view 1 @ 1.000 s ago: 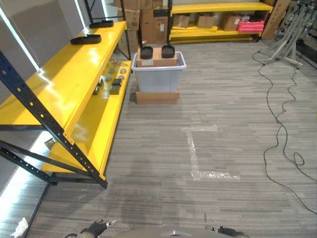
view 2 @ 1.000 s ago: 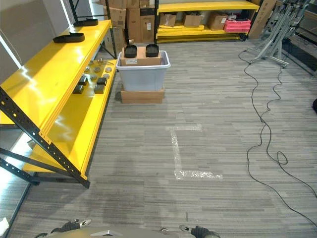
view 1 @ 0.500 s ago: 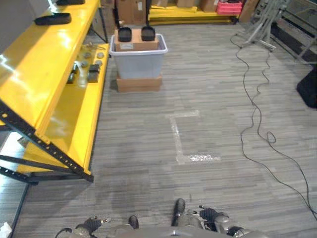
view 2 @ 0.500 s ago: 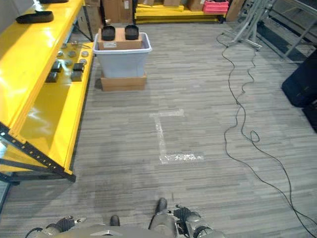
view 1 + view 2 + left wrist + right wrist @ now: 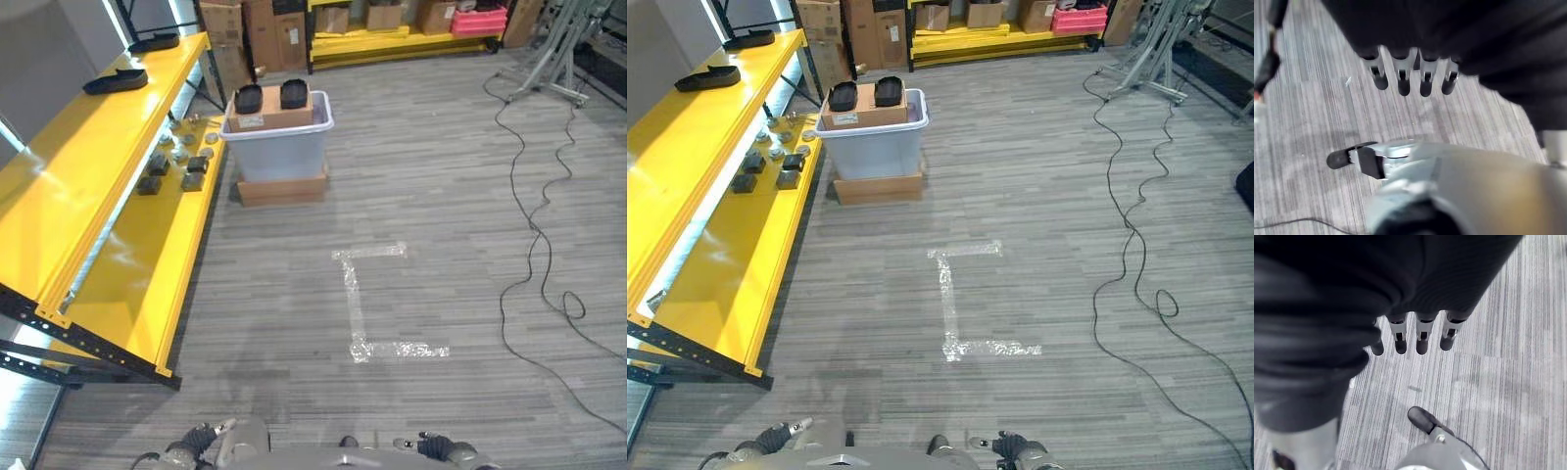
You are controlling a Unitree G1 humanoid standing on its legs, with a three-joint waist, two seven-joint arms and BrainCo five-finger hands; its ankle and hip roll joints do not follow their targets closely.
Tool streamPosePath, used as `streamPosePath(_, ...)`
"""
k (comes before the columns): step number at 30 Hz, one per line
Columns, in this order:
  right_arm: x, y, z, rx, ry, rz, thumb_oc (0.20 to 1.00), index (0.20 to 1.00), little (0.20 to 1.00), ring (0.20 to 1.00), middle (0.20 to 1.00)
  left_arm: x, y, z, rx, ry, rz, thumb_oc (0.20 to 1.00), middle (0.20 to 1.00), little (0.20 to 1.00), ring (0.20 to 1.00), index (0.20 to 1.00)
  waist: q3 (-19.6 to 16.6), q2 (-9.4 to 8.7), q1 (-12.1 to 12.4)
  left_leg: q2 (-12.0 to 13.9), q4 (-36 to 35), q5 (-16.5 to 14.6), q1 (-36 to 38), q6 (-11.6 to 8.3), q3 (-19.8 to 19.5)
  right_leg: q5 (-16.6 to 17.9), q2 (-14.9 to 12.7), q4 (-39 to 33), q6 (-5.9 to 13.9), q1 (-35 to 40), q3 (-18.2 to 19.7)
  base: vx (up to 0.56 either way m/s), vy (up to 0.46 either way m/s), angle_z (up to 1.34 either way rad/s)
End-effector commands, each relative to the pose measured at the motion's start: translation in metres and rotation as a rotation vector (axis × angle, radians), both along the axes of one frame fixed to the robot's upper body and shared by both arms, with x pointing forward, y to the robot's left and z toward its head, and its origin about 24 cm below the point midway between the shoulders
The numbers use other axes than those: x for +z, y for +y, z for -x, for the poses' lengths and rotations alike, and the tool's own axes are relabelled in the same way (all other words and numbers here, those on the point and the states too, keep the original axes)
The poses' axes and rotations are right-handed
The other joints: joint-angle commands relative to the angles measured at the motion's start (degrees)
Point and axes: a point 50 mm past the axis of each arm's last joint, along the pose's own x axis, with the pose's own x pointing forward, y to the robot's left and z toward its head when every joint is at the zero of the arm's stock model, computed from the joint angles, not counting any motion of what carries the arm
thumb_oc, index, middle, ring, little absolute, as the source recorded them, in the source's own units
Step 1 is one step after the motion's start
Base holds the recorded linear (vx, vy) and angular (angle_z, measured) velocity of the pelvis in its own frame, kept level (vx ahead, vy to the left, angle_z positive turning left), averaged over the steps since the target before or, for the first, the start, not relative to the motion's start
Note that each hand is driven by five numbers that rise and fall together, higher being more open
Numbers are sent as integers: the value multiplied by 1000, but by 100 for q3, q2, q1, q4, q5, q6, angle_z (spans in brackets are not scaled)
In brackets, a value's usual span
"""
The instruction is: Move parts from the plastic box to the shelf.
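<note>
A grey plastic box (image 5: 277,145) stands far ahead on a flat cardboard box (image 5: 282,189), beside the end of the yellow shelf (image 5: 69,186). Inside it a brown carton carries two black parts (image 5: 248,98). Several small dark and round parts (image 5: 171,162) lie on the shelf's lower level, and two black parts (image 5: 116,80) on its upper level. My left hand (image 5: 1400,78) hangs low at my side, fingers straight, holding nothing. My right hand (image 5: 1420,340) hangs the same way over the carpet, open and empty. Both hands are far from the box.
White tape marks (image 5: 358,294) lie on the grey carpet between me and the box. A second yellow rack (image 5: 411,39) with cartons and a pink crate (image 5: 478,20) lines the back wall. A metal stand (image 5: 558,59) is at the back right.
The whole picture has swung and shifted, so the camera has moved. The box, the shelf and the parts keep their places. Both hands stay low and empty.
</note>
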Motion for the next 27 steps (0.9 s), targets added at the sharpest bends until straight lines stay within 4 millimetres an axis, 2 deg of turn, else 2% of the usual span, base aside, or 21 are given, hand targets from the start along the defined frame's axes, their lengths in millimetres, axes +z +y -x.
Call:
streamPosePath(1,5,-9,-11,58,-22,42,1000,1000,1000,1000,1000,4,5,-11,-14,-32,-13,1000,1000,1000,1000,1000,189,20,208,-109,-1964,-290,208,454,352,-623,-229,246,555,209,268,541,0,-40)
streamPosePath(2,5,-9,-11,72,-18,46,1000,1000,1000,1000,1000,3,6,-7,-12,-20,-15,1000,1000,1000,1000,1000,212,39,310,-70,-2684,-267,235,468,329,-705,-213,223,601,337,290,410,21,-38)
streamPosePath(3,5,-9,-11,72,-18,46,1000,1000,1000,1000,1000,3,6,-7,-12,-20,-15,1000,1000,1000,1000,1000,207,31,307,-80,-2721,-240,244,470,330,-701,-223,223,603,329,286,310,51,-20)
streamPosePath(5,6,-7,-14,99,-21,53,1000,1000,1000,1000,1000,1,8,1,-22,8,-25,1000,1000,1000,1000,1000,186,126,515,33,-4032,129,187,411,-72,-880,-117,212,667,565,326,375,68,-15)
streamPosePath(7,6,-4,-17,117,-23,48,1000,1000,1000,1000,1000,-1,9,11,-21,46,-32,1000,1000,1000,1000,1000,195,145,645,111,-4679,273,29,365,-450,-1033,-105,253,717,735,451,483,123,-31)
streamPosePath(8,5,5,-21,154,-26,19,1000,1000,1000,1000,1000,-3,11,30,8,115,-30,1000,1000,1000,1000,1000,122,154,720,103,-4823,355,109,358,-514,-1131,-108,288,794,895,588,414,134,-67)
streamPosePath(10,4,11,-22,178,-29,6,1000,1000,1000,1000,1000,-4,12,37,12,137,-28,1000,1000,1000,1000,1000,65,168,752,66,-4625,493,143,367,-498,-1137,-154,325,856,943,595,442,228,-82)
streamPosePath(11,1,24,-24,204,-39,-33,1000,1000,1000,1000,1000,-5,13,45,5,168,-34,1000,1000,1000,1000,1000,-102,51,804,-170,-4248,426,110,477,-432,-1011,-441,592,1027,890,623,454,267,-71)
streamPosePath(12,1,25,-23,204,-38,-33,1000,1000,1000,1000,1000,-5,13,46,5,168,-35,1000,1000,1000,1000,1000,-109,42,808,-177,-4237,418,102,481,-424,-1017,-451,599,1031,881,626,492,300,-34)
streamPosePath(14,0,36,-26,225,-48,-67,1000,1000,1000,1000,1000,-4,14,44,-3,164,-31,1000,1000,1000,1000,1000,-213,-78,818,-412,-4029,207,160,690,-324,-520,-759,1141,1192,732,701,394,272,25)
streamPosePath(15,1,42,-32,238,-65,-86,1000,1000,1000,1000,1000,-3,17,38,-1,144,-33,1000,1000,1000,1000,1000,-213,-143,823,-557,-3955,50,266,817,-231,-39,-949,1599,1288,556,792,482,418,22)
streamPosePath(16,4,47,-41,240,-98,-98,1000,1000,1000,1000,1000,-1,19,28,3,108,-35,1000,1000,1000,1000,1000,-178,-113,817,-769,-3903,-135,508,1074,-218,1048,-1240,2737,1410,84,913,341,321,6)
streamPosePath(19,6,46,-46,229,-115,-98,1000,1000,1000,1000,1000,0,19,22,5,88,-39,1000,1000,1000,1000,1000,-162,-23,771,-808,-3950,-195,706,1198,-238,1453,-1359,3253,1406,-115,899,231,229,9)
streamPosePath(20,7,46,-48,220,-124,-99,1000,1000,1000,1000,1000,1,19,15,1,69,-41,1000,1000,1000,1000,1000,-142,80,719,-833,-4030,-258,910,1307,-282,1687,-1496,3632,1390,-276,792,453,309,21)
streamPosePath(21,6,45,-47,221,-122,-95,1000,1000,1000,1000,1000,3,22,6,-15,41,-58,1000,1000,1000,1000,1000,-50,223,609,-872,-4254,-383,1408,1457,-314,1747,-1854,4161,1354,-599,442,621,351,3)
streamPosePath(22,6,43,-45,231,-114,-85,1000,1000,1000,1000,1000,5,23,0,-24,25,-62,1000,1000,1000,1000,1000,-33,305,516,-822,-4335,-432,1594,1459,-362,1357,-1752,4118,1234,-827,315,761,246,5)
streamPosePath(23,5,41,-40,238,-100,-77,1000,1000,1000,1000,1000,7,23,-8,-34,-4,-65,1000,1000,1000,1000,1000,24,405,377,-748,-4435,-527,1913,1424,-488,682,-1469,3879,1108,-1218,64,450,47,2)
streamPosePath(24,5,41,-40,238,-100,-77,1000,1000,1000,1000,1000,7,23,-8,-34,-4,-65,1000,1000,1000,1000,1000,33,407,374,-745,-4439,-529,1926,1421,-491,674,-1467,3881,1104,-1206,58,432,-20,14)
streamPosePath(25,4,39,-39,234,-97,-71,1000,1000,1000,1000,1000,9,23,-17,-41,-31,-67,1000,1000,1000,1000,1000,58,412,287,-714,-4516,-588,2070,1377,-549,456,-1279,3528,1061,-1398,-95,394,-123,21)
streamPosePath(26,5,35,-38,230,-98,-59,1000,1000,1000,1000,1000,12,20,-30,-67,-72,-68,1000,1000,1000,1000,1000,124,371,85,-671,-4699,-685,2388,1264,-735,273,-784,2586,1043,-1698,-150,397,-123,26)
streamPosePath(27,5,34,-38,230,-98,-59,1000,1000,1000,1000,1000,12,20,-30,-67,-72,-68,1000,1000,1000,1000,1000,132,382,83,-655,-4710,-688,2408,1258,-737,277,-766,2566,1038,-1673,-159,418,-169,25)
